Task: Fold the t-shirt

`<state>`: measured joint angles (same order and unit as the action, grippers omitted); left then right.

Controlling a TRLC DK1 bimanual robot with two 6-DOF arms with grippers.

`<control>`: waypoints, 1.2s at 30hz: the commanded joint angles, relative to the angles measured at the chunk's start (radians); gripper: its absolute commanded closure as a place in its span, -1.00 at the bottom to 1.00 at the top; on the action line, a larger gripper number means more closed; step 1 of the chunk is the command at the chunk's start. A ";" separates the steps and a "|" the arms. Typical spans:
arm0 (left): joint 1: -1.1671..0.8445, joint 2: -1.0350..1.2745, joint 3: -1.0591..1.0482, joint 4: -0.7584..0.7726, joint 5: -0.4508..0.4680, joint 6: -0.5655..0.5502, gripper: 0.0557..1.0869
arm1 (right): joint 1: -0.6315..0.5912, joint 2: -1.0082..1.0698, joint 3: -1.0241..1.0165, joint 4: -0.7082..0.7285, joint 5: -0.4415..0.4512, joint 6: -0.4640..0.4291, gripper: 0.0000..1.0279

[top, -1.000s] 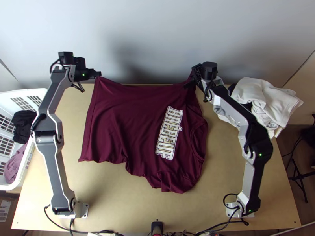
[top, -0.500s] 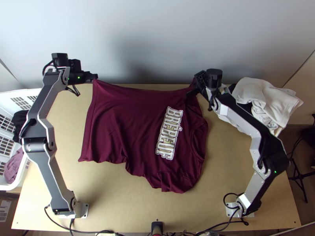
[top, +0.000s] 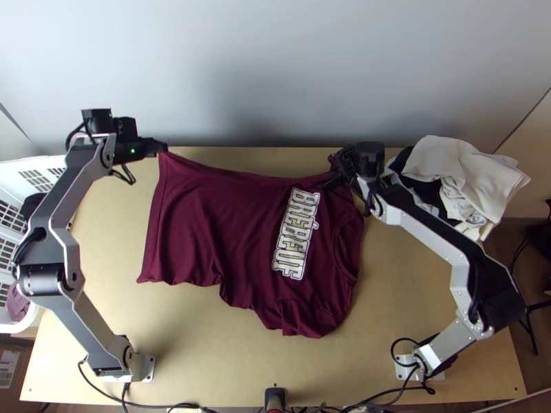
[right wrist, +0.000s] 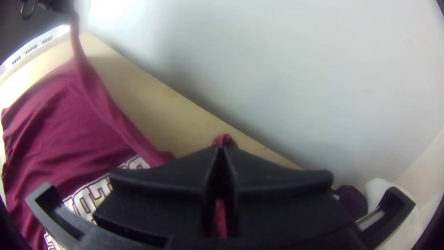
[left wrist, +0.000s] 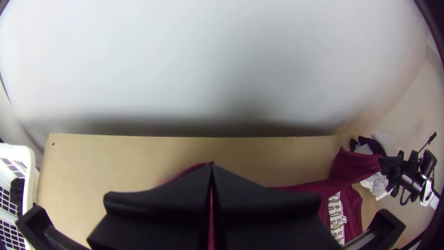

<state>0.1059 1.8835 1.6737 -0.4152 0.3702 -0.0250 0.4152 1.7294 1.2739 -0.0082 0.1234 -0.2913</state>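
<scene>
In the top view, the maroon t-shirt (top: 206, 227) lies sideways mid-table, its lettering at the right and its far edge raised between the grippers. At its far left corner, my left gripper (top: 164, 146) is shut on the cloth. My right gripper (top: 329, 184) pinches the shirt's far right part, a small bunch of fabric showing beyond it. In the left wrist view, the fingers of the left gripper (left wrist: 212, 169) meet, with maroon cloth between them. The right wrist view has the right gripper (right wrist: 221, 150) closed, a bit of shirt poking past its tips.
White and dark clothes (top: 468, 179) are heaped at the table's far right. A white basket (top: 31, 165) with dark and mauve cloth stands at the left. The grey-white wall rises behind the far edge. Bare wood (top: 227, 358) lies nearer than the shirt.
Both grippers have come nearer to the table's near edge, the left one also shifting slightly left. The shirt's far edge moved with them and now sags in the middle; its near part has stayed put.
</scene>
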 commanded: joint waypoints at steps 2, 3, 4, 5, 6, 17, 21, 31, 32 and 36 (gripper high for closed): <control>0.000 -0.104 -0.144 0.042 -0.002 0.005 0.93 | 0.054 -0.108 -0.148 0.002 -0.001 0.015 0.95; 0.000 -0.115 -0.158 0.042 -0.002 0.005 0.93 | 0.063 -0.123 -0.168 0.001 -0.001 0.017 0.95; 0.002 -0.126 -0.170 0.042 -0.002 0.005 0.93 | 0.070 -0.137 -0.188 0.001 -0.001 0.017 0.95; 0.002 -0.136 -0.184 0.042 -0.002 0.005 0.93 | 0.076 -0.152 -0.206 0.001 -0.001 0.017 0.95; 0.002 -0.149 -0.203 0.044 -0.004 0.005 0.93 | 0.083 -0.169 -0.228 0.002 -0.001 0.015 0.95; 0.006 -0.281 -0.391 0.061 -0.010 0.013 0.93 | 0.117 -0.315 -0.373 -0.012 -0.001 0.018 0.95; 0.006 -0.313 -0.428 0.061 -0.014 0.013 0.93 | 0.139 -0.358 -0.415 -0.033 -0.002 0.041 0.95; 0.002 -0.350 -0.493 0.067 -0.042 0.010 0.93 | 0.212 -0.456 -0.521 -0.076 -0.014 0.061 0.95; 0.000 -0.354 -0.500 0.069 -0.043 0.010 0.93 | 0.217 -0.465 -0.525 -0.087 -0.016 0.063 0.95; -0.003 -0.371 -0.528 0.076 -0.056 0.010 0.93 | 0.240 -0.491 -0.542 -0.116 -0.021 0.069 0.95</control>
<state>0.1074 1.5406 1.1912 -0.3489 0.3290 -0.0143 0.6155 1.2888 0.7750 -0.0856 0.1112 -0.2333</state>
